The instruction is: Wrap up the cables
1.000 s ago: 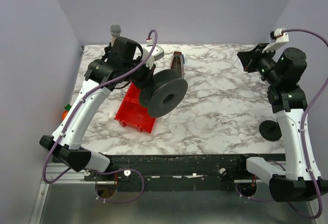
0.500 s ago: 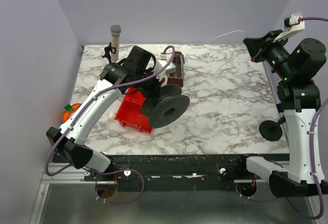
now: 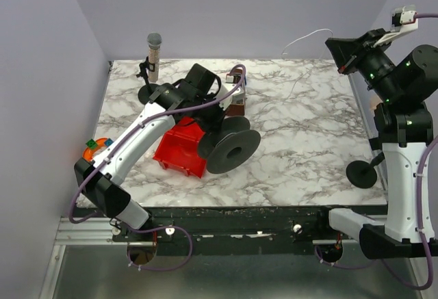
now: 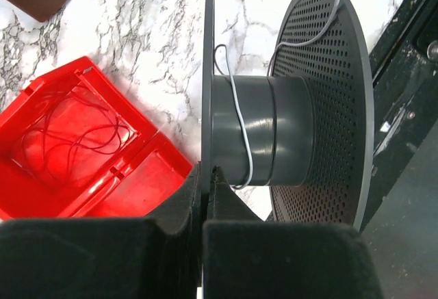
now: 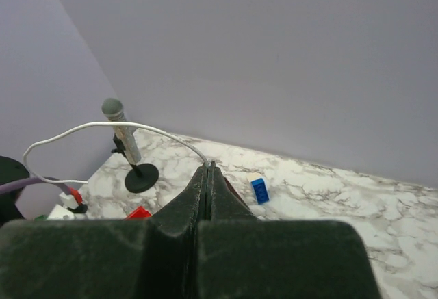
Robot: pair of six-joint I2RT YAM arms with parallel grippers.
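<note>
Up at one o'clock, the right tool (image 5: 207, 167) pinches the end of the thin white cable (image 5: 82, 126). It looks light and floppy, so grip it there. At the middle, the left tool (image 4: 205, 174) clamps the black spool (image 4: 274, 135) it loops round.

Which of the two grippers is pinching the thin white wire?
The right gripper, high at the far right, is shut on the wire; the left gripper instead clamps a flange of the black spool.

A robot lab booth is showing here: plain lilac walls (image 3: 239, 11) are boxing in a marbled table (image 3: 308, 141), a left arm (image 3: 133, 141) and right arm (image 3: 402, 169) (both trailing purple hoses) sitting bolted at its near edge.
</note>
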